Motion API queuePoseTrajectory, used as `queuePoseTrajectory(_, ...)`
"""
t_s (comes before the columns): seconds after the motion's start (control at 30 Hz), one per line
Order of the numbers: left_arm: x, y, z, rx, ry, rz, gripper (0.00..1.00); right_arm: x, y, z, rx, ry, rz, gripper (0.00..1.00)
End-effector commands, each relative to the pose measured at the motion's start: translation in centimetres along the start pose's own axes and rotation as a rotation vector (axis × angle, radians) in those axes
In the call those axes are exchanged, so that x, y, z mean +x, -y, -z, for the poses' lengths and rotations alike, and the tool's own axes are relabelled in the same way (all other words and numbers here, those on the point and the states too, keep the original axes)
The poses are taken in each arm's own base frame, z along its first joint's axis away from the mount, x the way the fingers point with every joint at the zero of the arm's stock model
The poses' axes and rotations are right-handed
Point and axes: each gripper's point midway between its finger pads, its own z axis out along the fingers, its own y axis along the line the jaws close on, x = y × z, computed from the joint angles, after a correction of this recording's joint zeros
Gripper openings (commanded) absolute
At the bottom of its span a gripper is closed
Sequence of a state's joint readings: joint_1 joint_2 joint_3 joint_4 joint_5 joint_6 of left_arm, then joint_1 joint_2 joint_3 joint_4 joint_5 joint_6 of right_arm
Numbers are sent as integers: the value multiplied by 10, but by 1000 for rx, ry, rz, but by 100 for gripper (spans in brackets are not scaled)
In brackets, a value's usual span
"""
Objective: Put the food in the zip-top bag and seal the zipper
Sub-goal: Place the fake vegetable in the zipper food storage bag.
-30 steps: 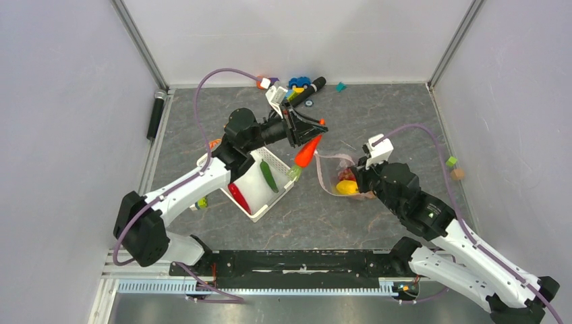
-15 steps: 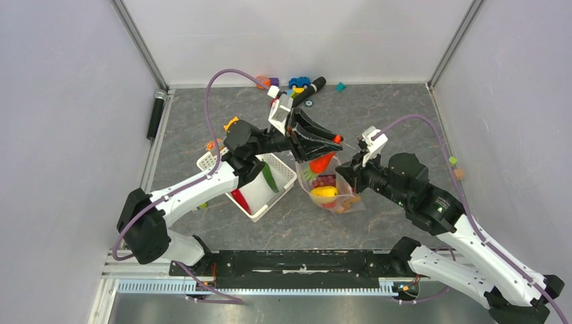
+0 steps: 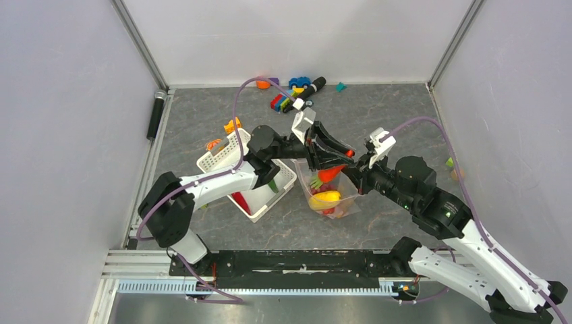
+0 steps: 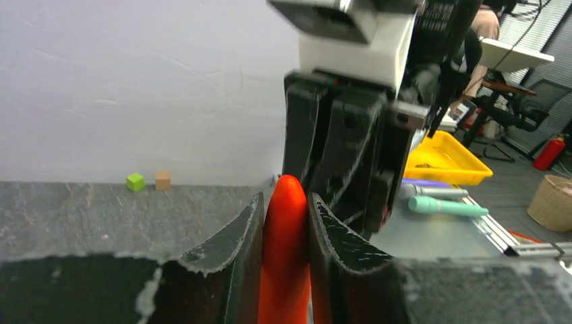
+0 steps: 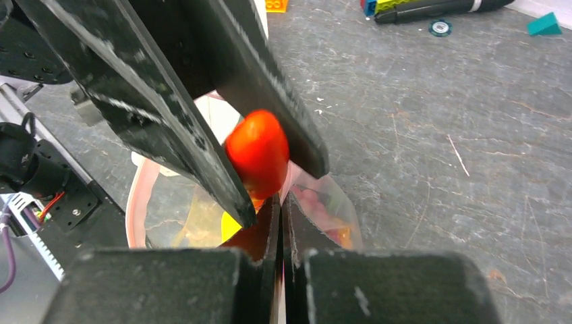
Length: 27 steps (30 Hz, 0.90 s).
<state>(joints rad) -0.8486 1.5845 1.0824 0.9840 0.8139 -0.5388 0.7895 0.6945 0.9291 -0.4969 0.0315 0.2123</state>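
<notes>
an orange-red toy carrot [image 3: 328,174] is clamped between the slightly parted fingers of the left gripper [image 3: 340,156], over the open zip-top bag [image 3: 349,202] mid-table. the bag's right rim is pinched by the fully closed right gripper [image 3: 359,175].

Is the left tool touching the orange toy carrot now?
Touching. The left wrist view shows it: the orange toy carrot sits between the two fingers of the left tool, and both inner faces press against its sides with no gap.

White arms [image 3: 216,182] — black joints [image 3: 263,142], purple cables [image 3: 235,111].
</notes>
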Motion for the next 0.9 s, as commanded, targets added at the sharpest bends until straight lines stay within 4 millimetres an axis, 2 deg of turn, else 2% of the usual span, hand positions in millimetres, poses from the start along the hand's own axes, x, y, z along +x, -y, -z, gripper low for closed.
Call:
queuePoseTrajectory(0.0, 14, 11, 4, 86, -8, -94, 13, -20, 5, 7, 34, 75, -7, 0)
queuePoseTrajectory(0.07, 21, 9, 7, 79, -21, -92, 18, -20, 7, 6, 43, 76, -1, 0)
queuePoseTrajectory(0.13, 27, 8, 9, 69, -33, -91, 29, -20, 8, 6, 52, 75, 1, 0)
queuePoseTrajectory(0.23, 31, 6, 10, 52, -57, -85, 53, -18, 10, 5, 64, 69, 5, 0)
queuePoseTrajectory(0.47, 29, 6, 12, 29, -75, -80, 77, -16, 15, 3, 88, 64, 7, 1)
queuePoseTrajectory(0.53, 27, 7, 12, 29, -82, -72, 99, -15, 18, 3, 104, 61, 7, 1)
queuePoseTrajectory(0.7, 19, 10, 15, -16, -98, -35, 100, -12, 25, 2, 148, 49, -1, 1)
queuePoseTrajectory(0.87, 17, -1, 30, -190, -164, 3, 100, -8, 37, 1, 215, 36, -5, 1)
